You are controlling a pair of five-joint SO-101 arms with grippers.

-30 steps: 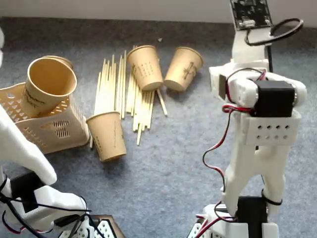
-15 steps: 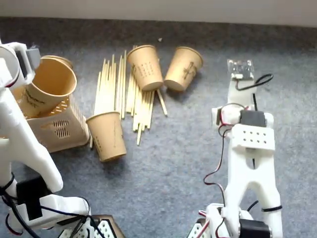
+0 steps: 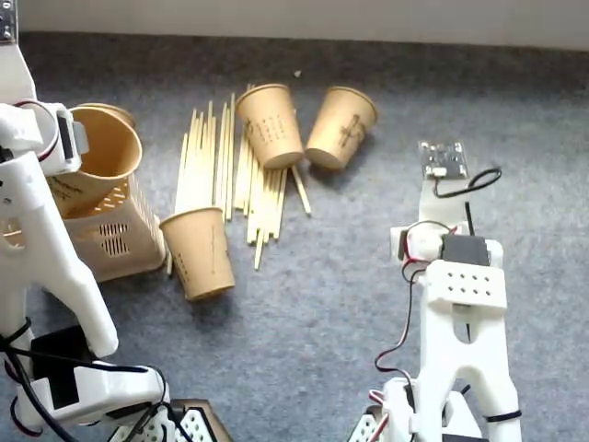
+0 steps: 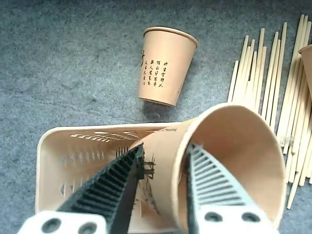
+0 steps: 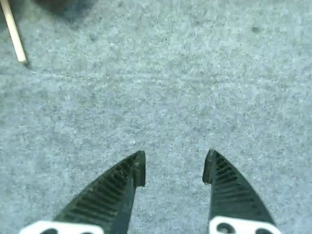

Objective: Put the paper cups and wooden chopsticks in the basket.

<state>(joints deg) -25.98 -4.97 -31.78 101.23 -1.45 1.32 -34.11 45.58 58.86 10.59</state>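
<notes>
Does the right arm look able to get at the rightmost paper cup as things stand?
Probably yes: the right gripper is open over bare carpet, nothing lies between it and the rightmost paper cup, and the left gripper is away at the basket.

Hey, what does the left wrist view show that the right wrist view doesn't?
Left wrist view: the left gripper closing on the wall of a cup over the basket, a second cup lying on its side, and a spread of chopsticks. Right wrist view: the right gripper, open over bare carpet, and one chopstick end. Shared: grey carpet and chopsticks.
</notes>
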